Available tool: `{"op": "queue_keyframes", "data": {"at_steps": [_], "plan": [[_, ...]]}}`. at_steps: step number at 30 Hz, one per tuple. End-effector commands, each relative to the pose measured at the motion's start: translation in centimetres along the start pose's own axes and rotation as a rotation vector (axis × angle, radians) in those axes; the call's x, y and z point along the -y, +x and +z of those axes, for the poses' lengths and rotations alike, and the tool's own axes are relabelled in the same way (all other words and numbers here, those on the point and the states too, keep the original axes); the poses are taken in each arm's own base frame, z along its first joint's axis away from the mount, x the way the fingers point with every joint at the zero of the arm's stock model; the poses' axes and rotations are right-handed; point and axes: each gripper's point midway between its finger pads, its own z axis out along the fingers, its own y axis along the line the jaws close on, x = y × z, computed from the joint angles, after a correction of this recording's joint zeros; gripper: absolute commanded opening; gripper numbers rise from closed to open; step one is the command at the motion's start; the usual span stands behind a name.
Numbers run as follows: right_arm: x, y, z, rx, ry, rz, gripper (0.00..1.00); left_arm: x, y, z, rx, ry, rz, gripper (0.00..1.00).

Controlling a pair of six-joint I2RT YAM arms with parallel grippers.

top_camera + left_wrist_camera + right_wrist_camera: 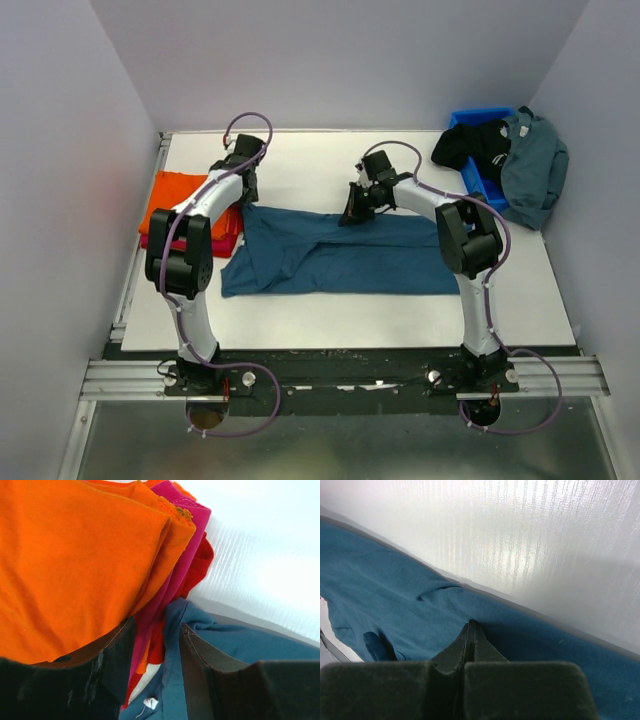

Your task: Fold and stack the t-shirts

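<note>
Teal t-shirt [330, 255] lies spread lengthwise across the middle of the tabletop [300, 320], partly folded; we take it as our reference.

Left claw [243, 198] is at the teal shirt's far left corner. In its wrist view its jaws stand moderately apart, with the teal corner and its small white tag lying in the gap. We cannot tell whether the cloth is actually gripped.

Right claw [352, 212] is at the teal shirt's far edge, near the middle. Its fingertips [470, 627] are pressed fully together, tips down on the teal cloth. We cannot tell whether a fold is pinched.

Just left of the teal shirt, touching its corner, the folded orange t-shirt [175, 195] sits on top of the crimson t-shirt [185, 550].

Well right of and beyond the teal shirt is a blue bin [470, 118], with a black t-shirt [475, 145] and a grey-blue t-shirt [535, 170] draped over it.
</note>
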Motion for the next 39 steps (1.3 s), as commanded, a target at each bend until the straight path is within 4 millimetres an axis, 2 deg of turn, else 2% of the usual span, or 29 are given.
{"op": "queue_keyframes", "data": {"at_steps": [1,5,11,16,18,20,21,28,31,35,39], "plan": [[1.0,0.8,-0.3,-0.010,0.035,-0.001,0.01,-0.9,-2.4,-3.1,0.103,0.035,-0.077,0.53],[0.1,0.5,-0.9,0.013,-0.006,-0.042,0.01,-0.4,-2.8,-5.1,0.145,0.106,-0.119,0.51],[-0.3,-0.8,-3.5,0.102,0.027,-0.127,0.01,-0.2,-1.8,-7.1,0.192,0.167,-0.190,0.51],[-4.0,-0.4,-4.8,0.140,-0.097,-0.239,0.01,3.5,0.6,-7.8,0.134,0.380,-0.214,0.39],[-5.6,0.0,-4.9,0.139,-0.143,-0.286,0.01,4.5,1.6,-7.5,0.115,0.411,-0.213,0.24],[-7.3,0.9,-4.5,0.110,-0.203,-0.329,0.05,5.2,2.6,-6.8,0.088,0.430,-0.205,0.02],[-8.0,1.6,-4.2,0.085,-0.233,-0.345,0.06,5.3,3.0,-6.4,0.072,0.425,-0.199,0.00],[-11.9,4.6,-1.8,-0.001,-0.329,-0.468,0.26,6.2,4.7,-3.4,-0.031,0.389,-0.160,0.00],[-12.9,5.4,-0.7,-0.032,-0.354,-0.490,0.29,6.2,5.2,-2.1,-0.056,0.357,-0.141,0.00],[-13.7,5.8,1.2,-0.072,-0.370,-0.510,0.31,4.8,5.8,-0.2,-0.081,0.245,-0.110,0.00],[-14.3,6.3,2.6,-0.123,-0.406,-0.508,0.35,3.9,5.9,0.2,-0.087,0.209,-0.106,0.00]]}}
